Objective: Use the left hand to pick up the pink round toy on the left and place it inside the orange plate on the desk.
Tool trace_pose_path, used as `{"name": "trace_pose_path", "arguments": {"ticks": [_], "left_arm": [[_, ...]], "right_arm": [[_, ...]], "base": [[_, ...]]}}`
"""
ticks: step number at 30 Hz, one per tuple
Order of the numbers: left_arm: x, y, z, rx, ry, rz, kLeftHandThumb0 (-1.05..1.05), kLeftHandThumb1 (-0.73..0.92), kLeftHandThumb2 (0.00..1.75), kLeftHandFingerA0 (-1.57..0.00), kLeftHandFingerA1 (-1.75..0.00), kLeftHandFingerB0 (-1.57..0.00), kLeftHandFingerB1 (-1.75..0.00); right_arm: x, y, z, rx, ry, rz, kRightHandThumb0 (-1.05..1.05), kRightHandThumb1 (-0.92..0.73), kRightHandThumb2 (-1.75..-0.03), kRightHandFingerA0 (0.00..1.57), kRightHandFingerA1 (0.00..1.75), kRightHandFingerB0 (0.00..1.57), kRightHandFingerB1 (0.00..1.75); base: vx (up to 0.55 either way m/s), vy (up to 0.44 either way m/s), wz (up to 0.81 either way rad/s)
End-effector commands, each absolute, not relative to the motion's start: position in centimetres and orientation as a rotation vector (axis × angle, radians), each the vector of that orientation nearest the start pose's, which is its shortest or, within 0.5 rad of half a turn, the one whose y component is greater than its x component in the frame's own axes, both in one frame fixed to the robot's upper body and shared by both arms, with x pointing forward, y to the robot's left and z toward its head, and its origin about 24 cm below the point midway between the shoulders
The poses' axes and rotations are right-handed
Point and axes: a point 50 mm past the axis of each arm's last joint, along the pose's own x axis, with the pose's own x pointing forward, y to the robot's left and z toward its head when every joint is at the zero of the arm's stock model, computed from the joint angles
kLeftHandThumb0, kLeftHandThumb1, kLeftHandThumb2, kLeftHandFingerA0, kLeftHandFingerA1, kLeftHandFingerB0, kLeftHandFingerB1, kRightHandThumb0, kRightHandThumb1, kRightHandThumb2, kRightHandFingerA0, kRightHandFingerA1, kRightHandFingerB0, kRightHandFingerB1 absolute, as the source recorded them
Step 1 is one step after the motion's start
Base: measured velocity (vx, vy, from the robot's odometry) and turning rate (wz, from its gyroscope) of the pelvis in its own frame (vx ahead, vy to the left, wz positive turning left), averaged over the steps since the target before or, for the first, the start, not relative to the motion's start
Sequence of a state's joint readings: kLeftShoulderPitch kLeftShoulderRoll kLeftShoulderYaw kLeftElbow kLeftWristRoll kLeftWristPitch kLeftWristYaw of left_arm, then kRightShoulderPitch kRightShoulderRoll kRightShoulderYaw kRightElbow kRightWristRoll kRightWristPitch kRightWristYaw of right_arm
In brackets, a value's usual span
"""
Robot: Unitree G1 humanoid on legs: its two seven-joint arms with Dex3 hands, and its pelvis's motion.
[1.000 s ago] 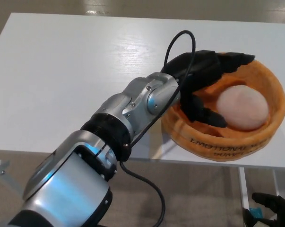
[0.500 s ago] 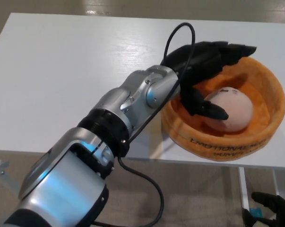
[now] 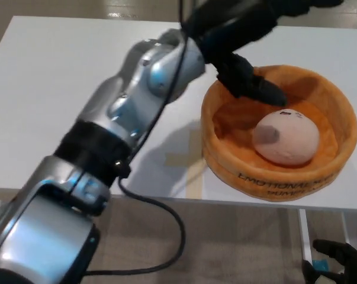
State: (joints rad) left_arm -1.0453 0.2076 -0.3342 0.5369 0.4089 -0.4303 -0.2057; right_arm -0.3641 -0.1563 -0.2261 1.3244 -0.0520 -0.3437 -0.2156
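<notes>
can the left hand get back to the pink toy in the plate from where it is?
Probably yes. The left hand is open above the orange plate's far rim, and the pink toy lies uncovered inside with nothing between.

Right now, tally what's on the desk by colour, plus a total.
Pink: 1, the pink round toy, lying inside the plate.
Orange: 1, the orange plate, near the desk's front edge.
Total: 2 things on the desk.
The left hand is above the plate, holding nothing.

A pale pink toy (image 3: 285, 137) is seen in an orange plate (image 3: 225, 155) with dark lettering, on a white counter (image 3: 60, 89).
</notes>
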Motion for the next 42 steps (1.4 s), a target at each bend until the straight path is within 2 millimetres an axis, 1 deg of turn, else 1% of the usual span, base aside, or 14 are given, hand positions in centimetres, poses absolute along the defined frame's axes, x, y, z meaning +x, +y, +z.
{"name": "trace_pose_path", "arguments": {"ticks": [1,2,11,14,15,24,30,31,34,35,36,40,41,42], "left_arm": [[30.0,9.6,25.5,0.676,-0.876,-0.773,-0.32,0.40,0.52,-0.28,-0.36,-0.37,-0.33],[28.5,11.4,24.5,0.619,-0.863,-0.796,-0.29,0.41,0.52,-0.28,-0.37,-0.37,-0.34],[24.6,14.6,21.6,0.511,-0.796,-0.884,-0.40,0.40,0.63,-0.31,-0.43,-0.33,-0.40],[22.4,16.6,19.3,0.136,-0.545,-1.109,-0.29,0.46,0.58,-0.25,-0.44,-0.28,-0.38],[22.1,17.2,18.7,0.045,-0.487,-1.170,-0.45,0.43,0.66,-0.25,-0.47,-0.24,-0.41],[20.3,22.3,11.0,-0.176,-0.123,-1.341,-0.56,0.54,0.56,-0.25,-0.44,-0.33,-0.36],[18.9,21.6,7.3,-0.240,-0.002,-1.299,-0.58,0.58,0.57,-0.28,-0.42,-0.35,-0.37],[18.5,21.0,5.7,-0.273,0.051,-1.270,-0.54,0.41,0.83,-0.22,-0.51,-0.31,-0.52],[18.0,20.5,3.4,-0.308,0.132,-1.214,-0.61,0.45,0.85,-0.21,-0.50,-0.33,-0.51],[18.0,20.5,3.4,-0.308,0.132,-1.214,-0.61,0.45,0.85,-0.21,-0.50,-0.33,-0.51],[17.5,20.0,-0.1,-0.350,0.313,-1.125,-0.47,0.64,0.61,-0.28,-0.40,-0.36,-0.36],[17.2,19.9,-1.9,-0.374,0.404,-1.094,-0.47,0.65,0.59,-0.27,-0.39,-0.35,-0.35],[17.2,20.1,-3.1,-0.390,0.465,-1.054,-0.51,0.43,0.83,-0.21,-0.49,-0.32,-0.50],[17.2,20.2,-3.4,-0.395,0.481,-1.044,-0.51,0.43,0.83,-0.21,-0.49,-0.32,-0.50]], "right_arm": [[23.0,-22.7,-9.9,-0.126,0.624,-0.369,-0.26,-0.35,-0.95,0.47,1.06,0.35,0.97],[23.0,-22.8,-9.9,-0.137,0.622,-0.364,-0.27,-0.34,-0.95,0.48,1.06,0.36,0.96],[23.1,-22.9,-9.8,-0.149,0.621,-0.363,-0.28,-0.35,-0.92,0.52,1.06,0.38,0.96],[23.3,-22.8,-9.7,-0.147,0.617,-0.366,-0.25,-0.35,-0.91,0.50,1.05,0.39,0.95],[23.3,-22.7,-9.7,-0.147,0.617,-0.363,-0.29,-0.34,-0.93,0.48,1.06,0.39,0.97],[23.3,-23.2,-9.6,-0.139,0.615,-0.374,-0.26,-0.32,-0.93,0.49,1.08,0.40,0.99],[23.4,-23.2,-9.5,-0.160,0.612,-0.361,-0.28,-0.36,-0.90,0.50,1.05,0.41,0.97],[23.3,-23.1,-9.6,-0.160,0.617,-0.359,-0.26,-0.36,-0.90,0.50,1.04,0.42,0.96],[23.2,-22.8,-9.8,-0.141,0.621,-0.365,-0.28,-0.33,-0.92,0.49,1.07,0.42,0.99],[23.2,-22.8,-9.8,-0.141,0.621,-0.365,-0.28,-0.33,-0.92,0.49,1.07,0.42,0.99],[23.0,-22.8,-9.9,-0.134,0.623,-0.366,-0.28,-0.36,-0.89,0.48,1.01,0.43,0.96],[22.9,-22.9,-9.9,-0.133,0.624,-0.371,-0.28,-0.35,-0.89,0.50,1.03,0.44,0.96],[23.0,-22.9,-9.9,-0.134,0.620,-0.368,-0.28,-0.35,-0.92,0.52,1.04,0.44,0.95],[23.0,-22.9,-9.8,-0.134,0.619,-0.367,-0.28,-0.35,-0.92,0.52,1.04,0.44,0.95]], "base": [[0.00,0.000,0.00],[0.00,0.000,0.00],[0.00,0.000,0.00],[0.00,0.000,0.00],[0.00,0.000,0.00],[0.00,0.000,0.00],[0.00,0.000,0.00],[0.00,0.000,0.00],[0.00,0.000,0.00],[0.00,0.000,0.00],[0.00,0.000,0.00],[0.00,0.000,0.00],[0.00,0.000,0.00],[0.00,0.000,0.00]]}}
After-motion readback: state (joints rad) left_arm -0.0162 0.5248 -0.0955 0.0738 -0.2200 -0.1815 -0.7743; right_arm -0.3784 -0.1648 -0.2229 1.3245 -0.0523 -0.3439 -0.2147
